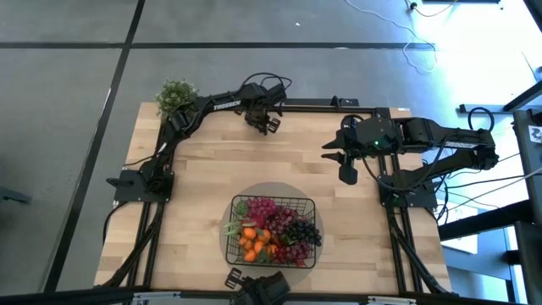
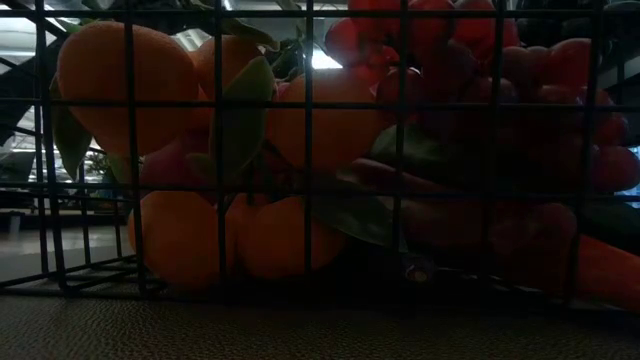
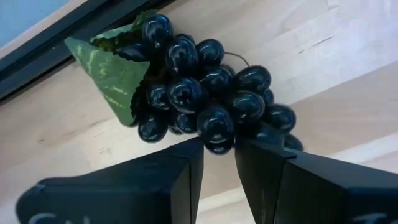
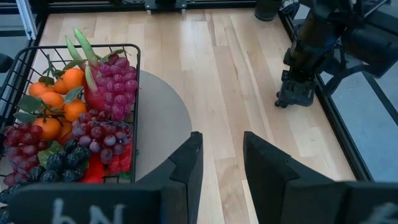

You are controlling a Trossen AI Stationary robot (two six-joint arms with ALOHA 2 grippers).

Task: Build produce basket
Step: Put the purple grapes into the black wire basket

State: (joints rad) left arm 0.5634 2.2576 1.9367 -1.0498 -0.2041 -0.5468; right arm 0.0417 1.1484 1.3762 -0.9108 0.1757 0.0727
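Note:
The black wire basket [image 1: 310, 203] stands on a grey round mat near the table's near edge. It holds oranges [image 1: 252, 241], red grapes [image 1: 264, 208], dark grapes [image 1: 303, 230] and other produce, and fills the low view [image 2: 308, 200]. My left gripper [image 1: 269, 124] is at the table's far edge, part open just above a black grape bunch [image 3: 205, 87] with a green leaf [image 3: 115, 71]. My right gripper [image 1: 347, 174] is open and empty above the table, to the far right of the basket; its wrist view [image 4: 222, 162] looks over the basket [image 4: 134, 56]. My left gripper holds nothing yet; its two parted fingertips are over the edge of the bunch away from its leaf. The fingers point down at the table's far edge. I cannot tell whether the bunch rests on the table or hangs just above it.
A bushy green potted plant [image 1: 176, 95] stands at the far left corner. The grey mat [image 1: 254, 191] lies under the basket. A dark camera mount [image 1: 258, 288] sits at the near edge. Bare wood lies between the basket and both grippers.

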